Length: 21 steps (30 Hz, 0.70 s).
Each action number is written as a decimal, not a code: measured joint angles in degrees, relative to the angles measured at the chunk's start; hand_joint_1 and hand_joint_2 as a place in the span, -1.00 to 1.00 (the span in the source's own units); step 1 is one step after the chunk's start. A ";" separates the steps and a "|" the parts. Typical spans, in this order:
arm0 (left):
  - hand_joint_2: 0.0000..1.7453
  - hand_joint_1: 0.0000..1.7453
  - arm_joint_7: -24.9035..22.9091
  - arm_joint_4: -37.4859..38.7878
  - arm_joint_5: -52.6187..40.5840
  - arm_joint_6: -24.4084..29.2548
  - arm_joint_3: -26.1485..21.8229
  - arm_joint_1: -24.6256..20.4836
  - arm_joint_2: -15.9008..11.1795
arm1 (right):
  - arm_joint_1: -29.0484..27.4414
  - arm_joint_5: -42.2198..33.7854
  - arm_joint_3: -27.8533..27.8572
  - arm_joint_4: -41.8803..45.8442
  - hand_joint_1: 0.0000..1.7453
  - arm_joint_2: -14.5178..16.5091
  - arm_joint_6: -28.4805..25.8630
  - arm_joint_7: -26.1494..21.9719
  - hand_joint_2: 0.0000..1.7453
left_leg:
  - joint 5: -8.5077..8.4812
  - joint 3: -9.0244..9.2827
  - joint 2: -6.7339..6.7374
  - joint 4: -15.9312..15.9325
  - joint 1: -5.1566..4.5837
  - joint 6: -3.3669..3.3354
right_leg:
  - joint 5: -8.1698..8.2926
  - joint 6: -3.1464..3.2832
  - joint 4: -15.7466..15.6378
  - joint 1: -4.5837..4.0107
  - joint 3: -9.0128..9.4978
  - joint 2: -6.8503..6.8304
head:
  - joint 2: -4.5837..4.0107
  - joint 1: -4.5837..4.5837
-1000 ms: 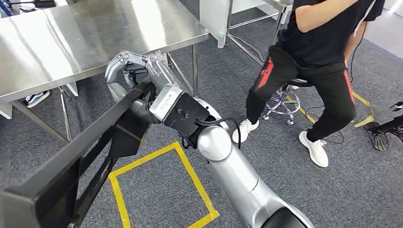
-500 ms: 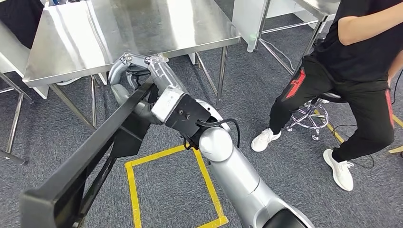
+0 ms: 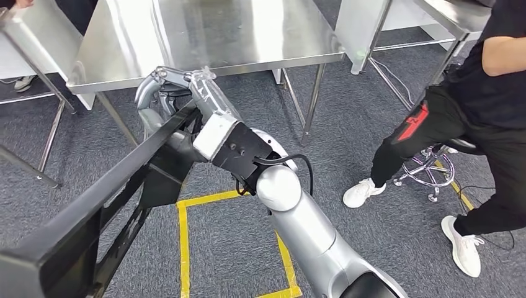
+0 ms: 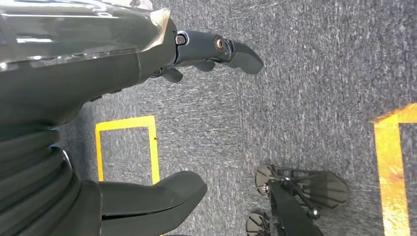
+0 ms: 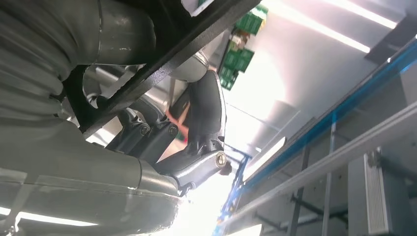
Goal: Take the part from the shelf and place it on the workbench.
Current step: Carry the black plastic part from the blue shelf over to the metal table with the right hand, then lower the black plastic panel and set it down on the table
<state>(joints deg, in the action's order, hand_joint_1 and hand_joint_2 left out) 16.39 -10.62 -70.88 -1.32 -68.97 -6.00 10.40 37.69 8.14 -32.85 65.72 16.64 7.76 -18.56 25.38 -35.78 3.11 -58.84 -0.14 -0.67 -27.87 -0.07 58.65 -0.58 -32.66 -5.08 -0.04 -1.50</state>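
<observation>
The right hand (image 3: pixel 166 93) grasps the far end of the long black part (image 3: pixel 105 186), its fingers wrapped around the bar just in front of the steel counter (image 3: pixel 211 31). The part slants from near left up toward the counter's near edge, above the grey carpet. The left hand (image 4: pixel 123 98) hangs released, fingers apart, over a yellow tape square (image 4: pixel 125 147). A person (image 3: pixel 477 105) sits on a stool (image 3: pixel 434 167) at the right.

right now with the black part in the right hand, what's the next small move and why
Probably carry it forward toward the steel workbench. The right hand grips the long black part just short of the bench's near edge though above the level of its top, so the part isn't over the surface yet.
</observation>
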 joint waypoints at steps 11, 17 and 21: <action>1.00 -1.00 -0.13 -0.01 -0.19 -0.10 0.49 0.06 -0.32 | -0.13 -1.10 0.42 0.25 1.00 -0.71 0.25 0.00 1.00 | -0.88 0.27 -3.90 0.89 0.62 -1.38 | -3.27 -2.37 11.24 1.14 -6.08 4.72 | 0.00 -0.07; 1.00 -1.00 -0.27 -0.02 -0.23 0.76 0.87 0.13 -0.61 | 0.02 -1.15 0.42 0.26 1.00 -0.57 0.08 0.00 1.00 | -0.64 -0.07 -4.59 0.42 0.35 -0.88 | 0.96 -1.80 -0.09 1.32 -0.84 5.17 | 0.00 0.06; 1.00 -1.00 -0.57 -0.02 -0.48 0.97 0.93 0.13 -0.59 | 0.01 -1.15 0.42 0.26 1.00 -0.49 0.05 0.00 1.00 | -0.83 0.17 -4.57 0.81 0.49 -0.88 | 1.00 -1.65 -0.08 1.12 -0.83 5.21 | 0.00 0.05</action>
<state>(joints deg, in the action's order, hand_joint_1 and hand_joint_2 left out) 15.81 -10.64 -71.36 -0.35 -68.04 -5.87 9.81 37.70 6.99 -32.44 65.99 16.15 7.81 -18.56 24.56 -35.61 -1.45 -58.04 0.35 -1.55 -26.87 -1.72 58.57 0.54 -33.48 0.13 -0.04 -1.44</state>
